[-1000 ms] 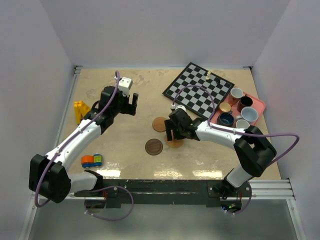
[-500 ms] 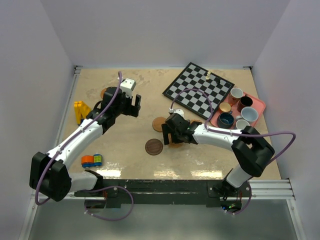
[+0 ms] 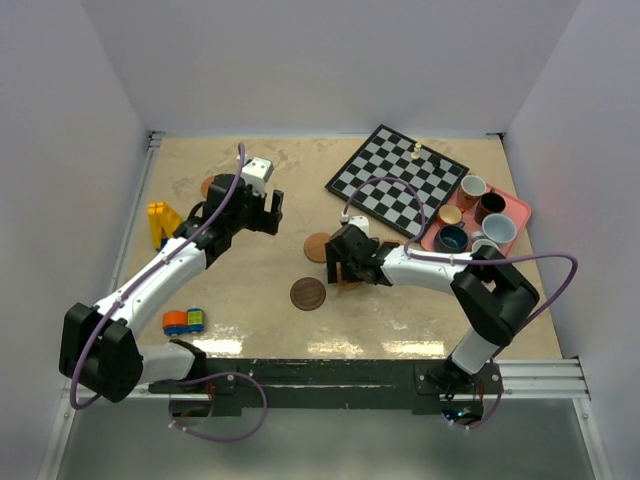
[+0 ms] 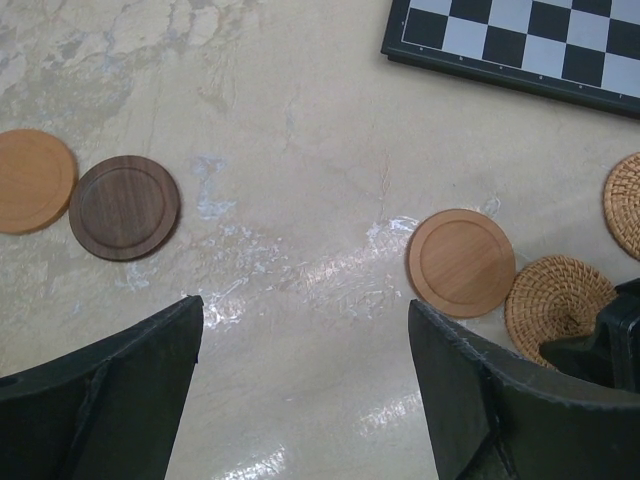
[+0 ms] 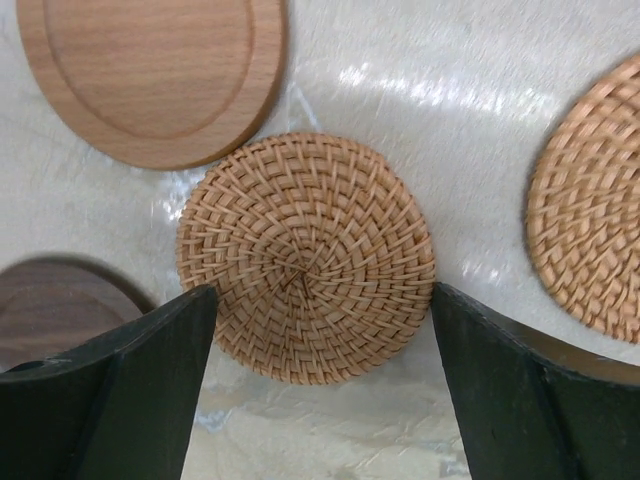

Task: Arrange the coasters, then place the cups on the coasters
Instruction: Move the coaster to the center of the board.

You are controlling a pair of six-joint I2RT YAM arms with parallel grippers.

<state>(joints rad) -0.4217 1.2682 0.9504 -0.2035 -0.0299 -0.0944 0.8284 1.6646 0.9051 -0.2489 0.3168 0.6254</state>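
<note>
My right gripper (image 5: 320, 300) stands open low over the table, its fingers on either side of a woven tan coaster (image 5: 305, 258). A smooth tan wood coaster (image 5: 150, 70), a dark brown one (image 5: 45, 300) and a second woven one (image 5: 595, 200) lie around it. My left gripper (image 4: 305, 308) hangs open above bare table, with an orange-tan coaster (image 4: 35, 180) and a dark brown coaster (image 4: 125, 207) ahead to its left. Several cups (image 3: 498, 229) stand on the pink tray (image 3: 522, 212) at the right. From above, my right gripper (image 3: 340, 262) hides the woven coasters.
A chessboard (image 3: 400, 180) with a small white piece (image 3: 417, 150) lies at the back right, next to the tray. A yellow toy (image 3: 160, 222) stands at the left edge. A small toy car (image 3: 185, 321) rests near the left arm's base.
My right gripper has hardly moved and still covers the woven coaster in the top view. My left gripper has crept slightly right. Both stay open.
</note>
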